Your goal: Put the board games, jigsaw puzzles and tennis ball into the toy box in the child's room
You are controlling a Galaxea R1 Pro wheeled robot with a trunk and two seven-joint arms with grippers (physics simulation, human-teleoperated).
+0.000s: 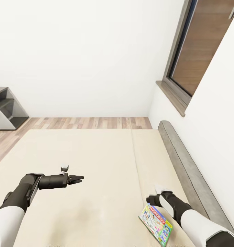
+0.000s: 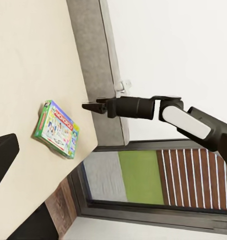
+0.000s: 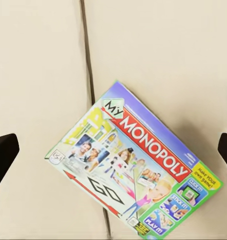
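Monopoly box (image 1: 156,224): flat on bed (image 1: 96,164), near headboard-side edge, long axis skewed to that edge. Directly beneath right gripper (image 2: 92,106), fingers spread wide either side, nothing held. Left gripper (image 1: 78,179): mid-mattress, well apart, open, empty.

This is a bedroom in a home. A wide bed (image 1: 96,164) with a grey headboard (image 1: 189,171) sits on a wood floor (image 1: 79,122), by white walls and a window (image 1: 199,48).
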